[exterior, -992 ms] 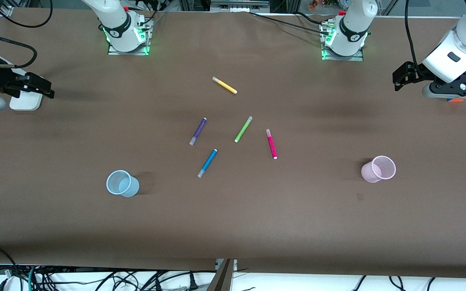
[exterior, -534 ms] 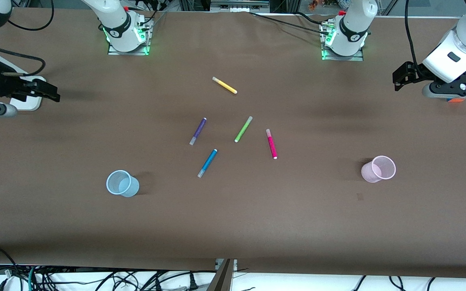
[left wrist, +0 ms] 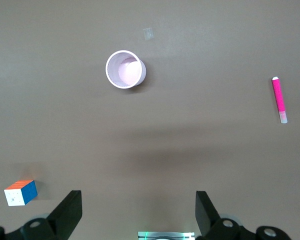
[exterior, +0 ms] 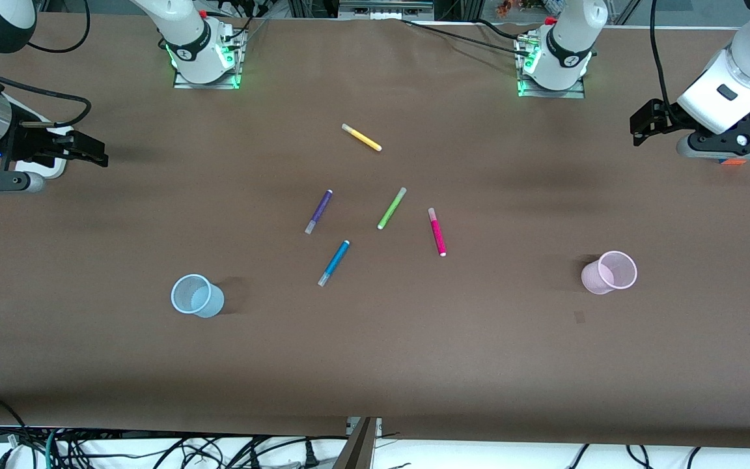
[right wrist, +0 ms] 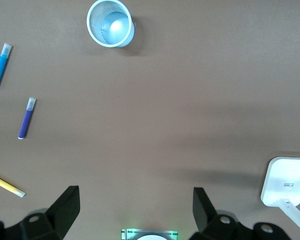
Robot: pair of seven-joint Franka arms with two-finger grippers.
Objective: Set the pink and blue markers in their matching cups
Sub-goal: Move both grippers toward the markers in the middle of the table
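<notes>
While our right gripper [exterior: 92,158] and left gripper [exterior: 642,127] hang with jaws open over the desk's [exterior: 375,365] ends, each by its own cup, blue cup [exterior: 196,296], slanting blue marker [exterior: 334,262], nearly lengthwise pink marker [exterior: 437,231] and pink cup [exterior: 609,272] lie apart.

The table [exterior: 544,365] is covered in matt brown sheet; the translucent ribbed plastic cups [exterior: 196,295] look glossy.

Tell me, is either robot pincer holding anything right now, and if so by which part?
Nothing is held. The left pincer and the right pincer are both open and empty, up over the table's two ends; the pink marker and blue marker lie untouched.
</notes>
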